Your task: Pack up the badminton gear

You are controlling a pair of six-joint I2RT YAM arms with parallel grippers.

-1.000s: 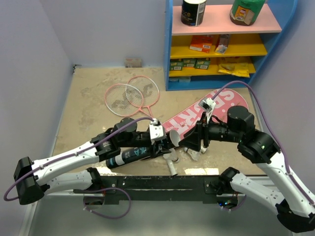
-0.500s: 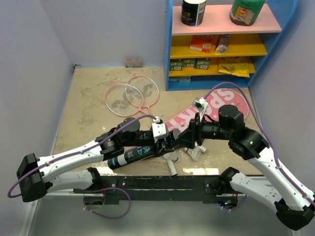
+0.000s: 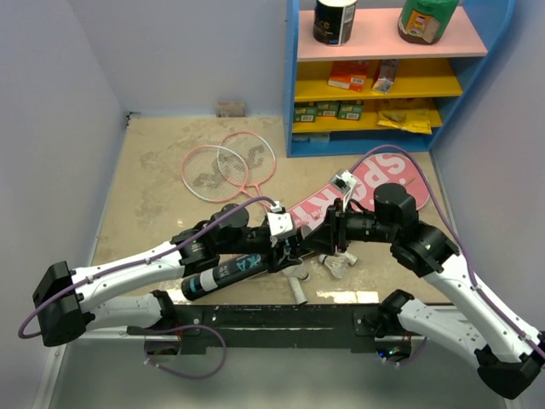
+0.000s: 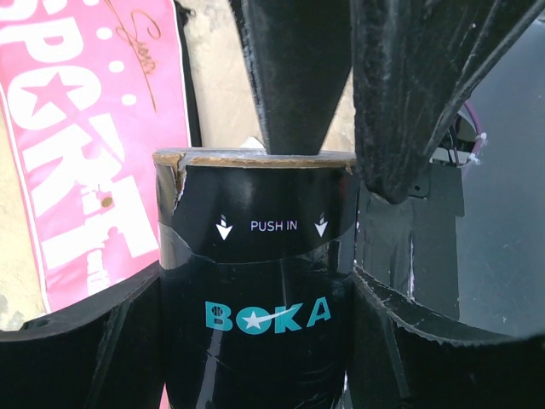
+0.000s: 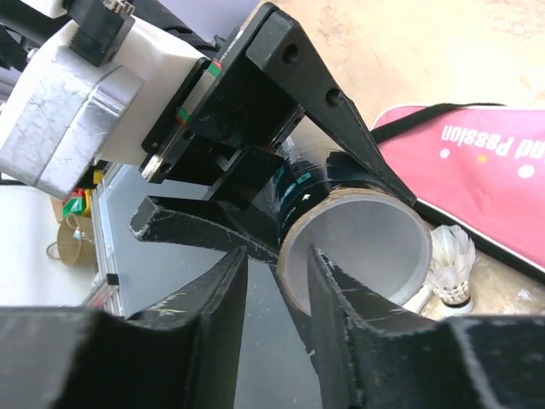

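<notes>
Left claw (image 4: 255,285) clamps the shuttle tube (image 4: 255,243), probably light and crushable, near its two-o'clock mouth; right claw (image 5: 277,260) straddles that rim, pinch unclear; hold just below the rim.

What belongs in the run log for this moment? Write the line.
left tool: gripping long black shuttle tube | right tool: jaws astride tube rim | white feather shuttlecock: outside tube

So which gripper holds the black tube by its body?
The left gripper: it clasps the BOKA tube from both sides; the right gripper only straddles its open rim.
</notes>
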